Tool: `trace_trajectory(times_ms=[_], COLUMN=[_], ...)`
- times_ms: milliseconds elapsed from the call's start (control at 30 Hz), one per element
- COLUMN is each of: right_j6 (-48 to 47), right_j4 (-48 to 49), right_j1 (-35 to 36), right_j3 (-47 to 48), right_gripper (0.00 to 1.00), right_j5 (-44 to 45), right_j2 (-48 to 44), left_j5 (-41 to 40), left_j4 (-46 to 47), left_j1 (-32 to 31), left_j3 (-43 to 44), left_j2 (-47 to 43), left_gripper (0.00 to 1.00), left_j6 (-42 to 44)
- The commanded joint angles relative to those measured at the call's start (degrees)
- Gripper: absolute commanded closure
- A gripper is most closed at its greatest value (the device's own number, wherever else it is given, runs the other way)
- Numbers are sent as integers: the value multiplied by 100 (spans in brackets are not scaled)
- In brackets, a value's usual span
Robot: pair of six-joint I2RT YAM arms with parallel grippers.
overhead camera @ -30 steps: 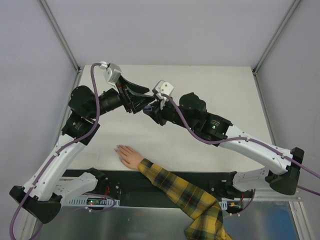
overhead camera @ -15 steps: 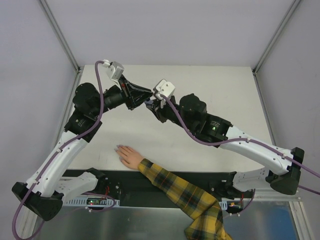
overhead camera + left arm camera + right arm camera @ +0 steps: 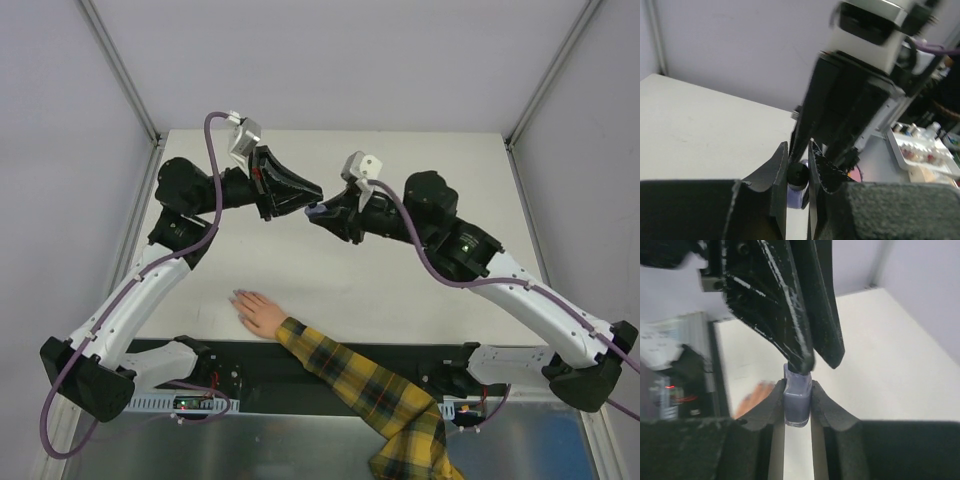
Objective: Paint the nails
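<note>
Left gripper (image 3: 318, 191): its two fingers are pinching almost shut on the black cap (image 3: 798, 174), with one finger pressing on each side of it.
Right gripper (image 3: 312, 212): its fingers are clamping narrowly around the small purple bottle (image 3: 798, 401), which is filling the gap between the pads.
Bottle: it is sticking out past the right fingertips, with its neck pointing at the left fingers.
Cap: it is sitting at the bottle's neck, right between the left fingertips. Whether it is screwed on or already loose cannot be told.
Meeting point: the two sets of fingers are meeting tip to tip above the white table (image 3: 450, 180).
Nails (image 3: 238, 296): they are lying well apart from both sets of fingers, toward the arms' bases, at the fingertips of the peach mannequin hand (image 3: 258, 312). Neither gripper is touching them.
Mannequin hand: it is resting flat on the table, showing in the right wrist view as a blurred peach patch beyond and to the left of the right fingers.
Sleeve (image 3: 370, 390): its yellow-and-black plaid is running from the wrist away from the fingers, off the near edge.
</note>
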Motion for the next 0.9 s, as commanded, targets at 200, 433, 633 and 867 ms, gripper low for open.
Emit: trace_trajectory(times_ms=[200, 433, 633, 867], right_j6=[1962, 1477, 820, 274], right_j4=[1956, 802, 494, 563], right_j1=[-1095, -964, 273, 917], right_j3=[-306, -640, -641, -8], right_gripper=[100, 99, 100, 100], right_j5=[-4302, -1166, 1824, 3364], right_j2=[-241, -725, -638, 135], left_j5=[1025, -486, -1287, -1850], left_j4=[987, -1202, -1537, -1800], left_j1=[-77, -77, 20, 29], left_j3=[-84, 330, 268, 216], left_j2=[-40, -365, -585, -576], left_gripper=[82, 4, 6, 26], left_j6=[-699, 593, 602, 646])
